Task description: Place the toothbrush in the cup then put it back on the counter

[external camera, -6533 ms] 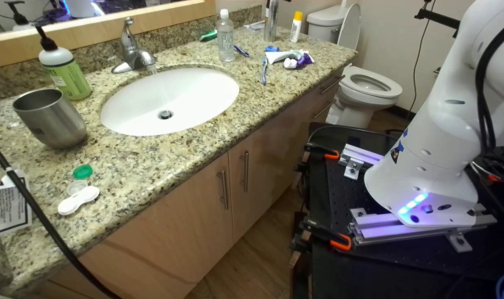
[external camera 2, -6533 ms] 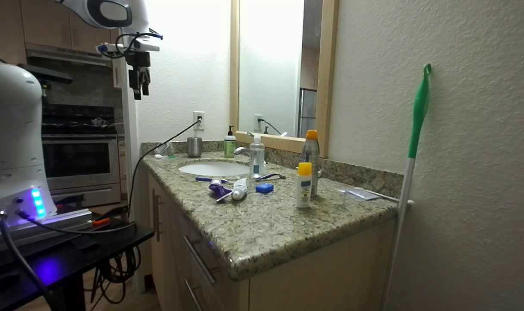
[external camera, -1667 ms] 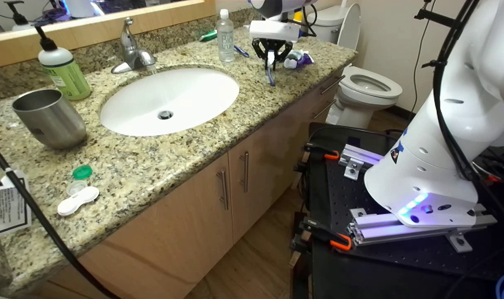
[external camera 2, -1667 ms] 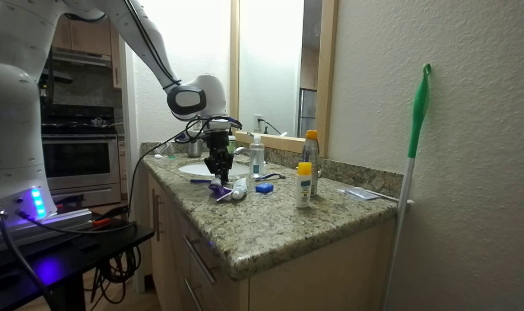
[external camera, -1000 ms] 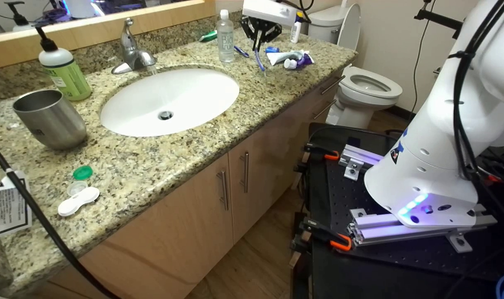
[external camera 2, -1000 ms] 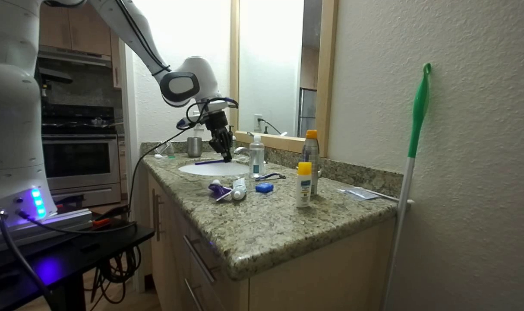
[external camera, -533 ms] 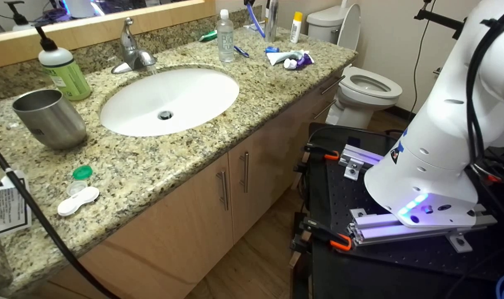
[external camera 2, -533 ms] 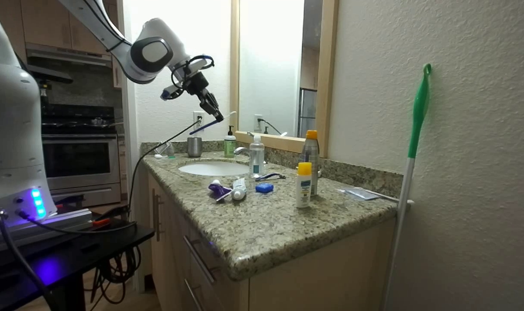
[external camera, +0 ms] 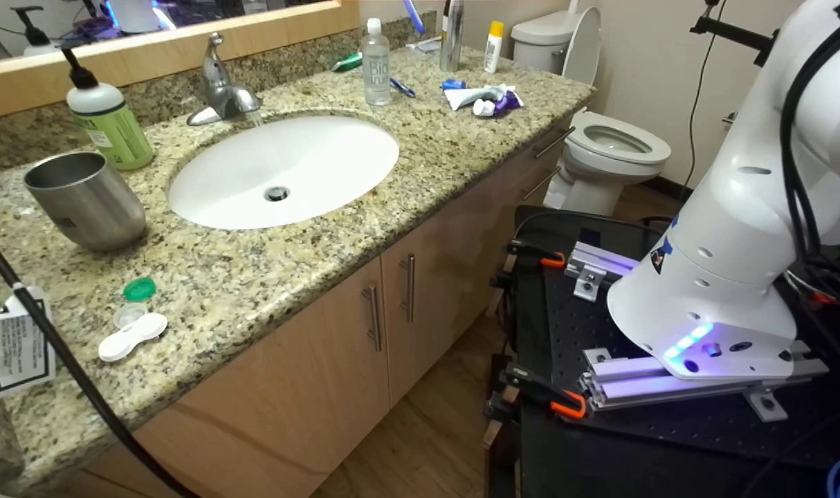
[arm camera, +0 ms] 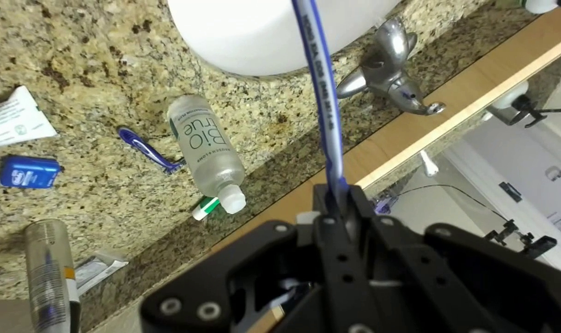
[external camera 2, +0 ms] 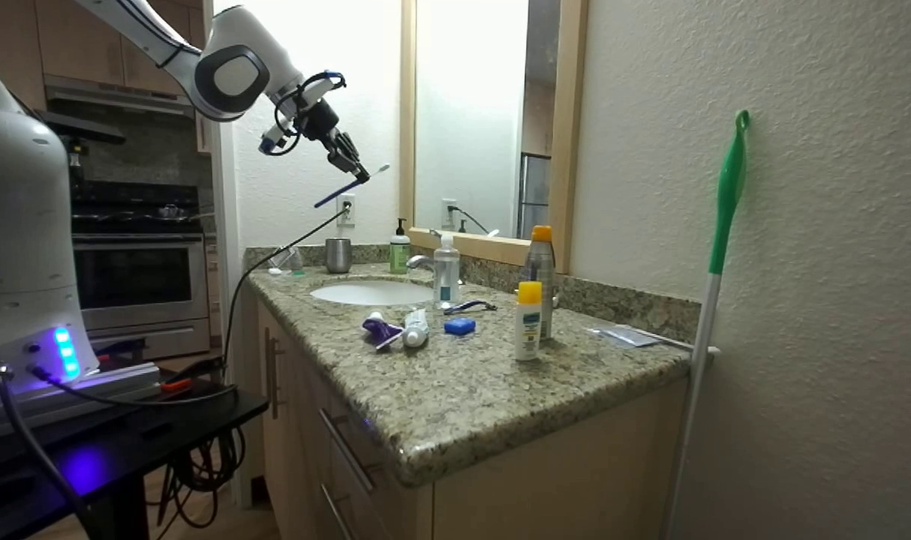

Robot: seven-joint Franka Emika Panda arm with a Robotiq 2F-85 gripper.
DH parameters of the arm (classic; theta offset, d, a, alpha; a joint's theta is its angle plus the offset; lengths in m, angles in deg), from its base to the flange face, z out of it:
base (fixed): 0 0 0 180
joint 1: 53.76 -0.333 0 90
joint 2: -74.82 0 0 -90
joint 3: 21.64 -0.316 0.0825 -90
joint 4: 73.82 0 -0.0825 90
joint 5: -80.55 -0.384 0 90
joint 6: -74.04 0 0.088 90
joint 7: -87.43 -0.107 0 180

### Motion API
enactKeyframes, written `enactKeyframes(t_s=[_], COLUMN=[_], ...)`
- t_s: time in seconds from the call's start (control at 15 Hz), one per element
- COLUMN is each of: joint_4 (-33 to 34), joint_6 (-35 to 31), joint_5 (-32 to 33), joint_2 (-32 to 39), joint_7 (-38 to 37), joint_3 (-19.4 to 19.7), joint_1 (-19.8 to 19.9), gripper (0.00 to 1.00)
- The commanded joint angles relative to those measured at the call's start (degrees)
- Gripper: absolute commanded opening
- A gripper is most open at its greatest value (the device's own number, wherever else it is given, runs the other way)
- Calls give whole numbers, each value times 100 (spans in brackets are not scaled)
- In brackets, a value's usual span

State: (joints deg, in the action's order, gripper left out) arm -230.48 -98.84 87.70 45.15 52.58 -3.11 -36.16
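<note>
Up over the surface [external camera 2: 463, 405], the tool [external camera 2: 362, 178] pinches the toothbrush [arm camera: 327, 101].

Left to right in an exterior view: the white arm [external camera 2: 257, 37] slants down to the tool, clamped on the toothbrush, which tilts in the air, blue handle low on the left, pale head up on the right. Lower and apart, the cup [external camera 2: 338, 256] stands upright on the surface. Then come the sink [external camera 2: 369, 293], a purple tube [external camera 2: 381, 328] lying near it, the soap [external camera 2: 399, 253] standing farther back, and a white tube [external camera 2: 416, 327] next to the purple one. The clear bottle [external camera 2: 446, 271] stands by the sink, with the blue box [external camera 2: 460, 326] near and the razor [external camera 2: 470, 306] just beside. Farther right, the yellow-capped bottle [external camera 2: 528, 322] stands in front of the can [external camera 2: 541, 266], and a packet [external camera 2: 629, 336] lies near the back edge.
</note>
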Motion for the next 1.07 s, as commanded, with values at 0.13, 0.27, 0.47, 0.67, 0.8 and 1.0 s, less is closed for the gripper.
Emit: enactKeyframes(t_s=[0.13, 0.27, 0.47, 0.67, 0.8, 1.0], joint_4=[-152, -92, 739, 839, 982, 903], joint_6=[-2346, -3221, -2684, -2616, -2501, -2508], joint_5=[-278, -535, -982, -1092, -1145, -1134], joint_2=[634, 911, 600, 495, 436, 469], joint_7=[-234, -226, -64, -210, -222, -221], joint_3=[-1708, -2629, -3700, -3895, -4048, -3959], joint_1=[496, 744, 984, 999, 1086, 1052], gripper=[3, 3, 3, 3, 10, 3])
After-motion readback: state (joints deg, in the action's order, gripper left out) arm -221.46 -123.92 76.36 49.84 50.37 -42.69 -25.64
